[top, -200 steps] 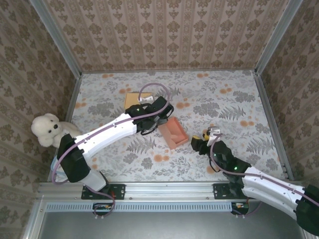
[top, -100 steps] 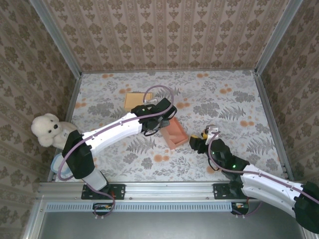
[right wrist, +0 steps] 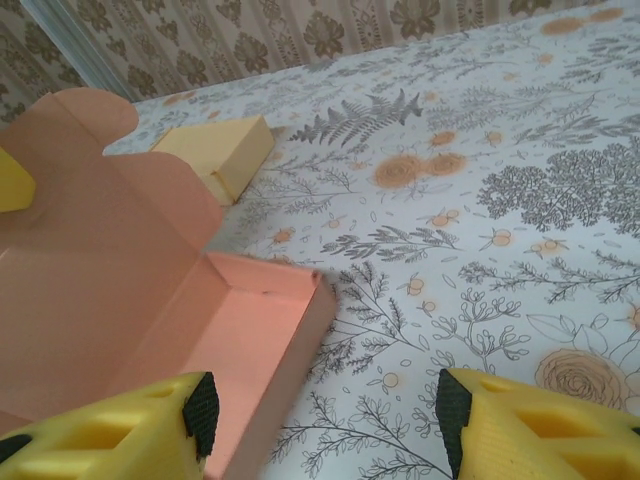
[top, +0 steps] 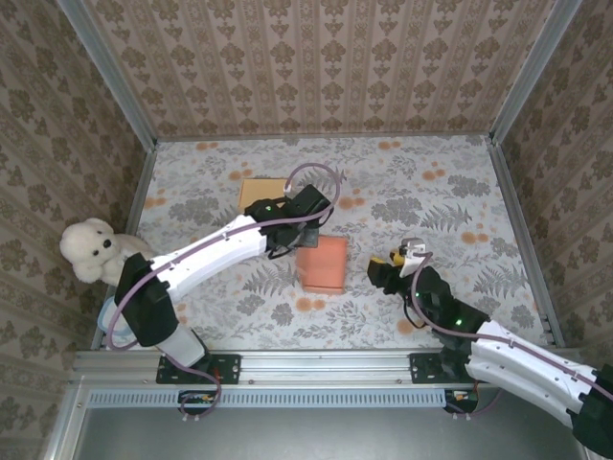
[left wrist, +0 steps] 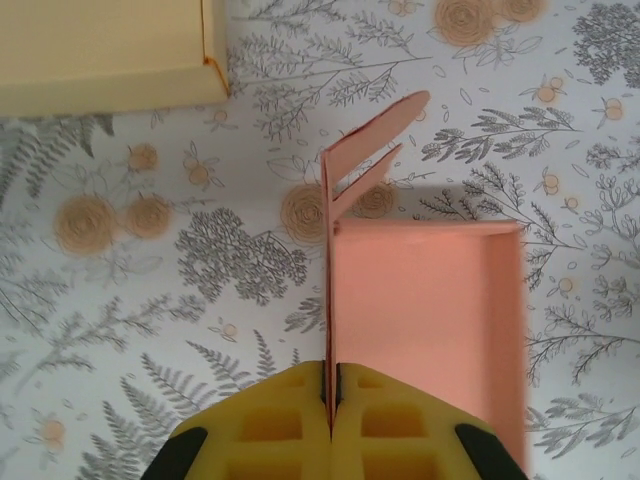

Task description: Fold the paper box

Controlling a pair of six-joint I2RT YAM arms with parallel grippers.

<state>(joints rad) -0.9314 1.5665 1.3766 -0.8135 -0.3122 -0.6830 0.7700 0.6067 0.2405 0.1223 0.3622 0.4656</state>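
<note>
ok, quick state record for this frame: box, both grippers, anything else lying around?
pink paper box: open, lid panel raised
left gripper: shut on the lid panel's edge
right gripper: open, to the pink box's right, apart from it
yellow box: closed, behind the pink box, not touching
teddy bear: far left, away from both boxes

The yellow box [left wrist: 100,50] runs off the top and left of the left wrist view, where the pink paper box [left wrist: 425,320] is blurred along its right wall. The right wrist view's left edge cuts its lid [right wrist: 80,260].
</note>
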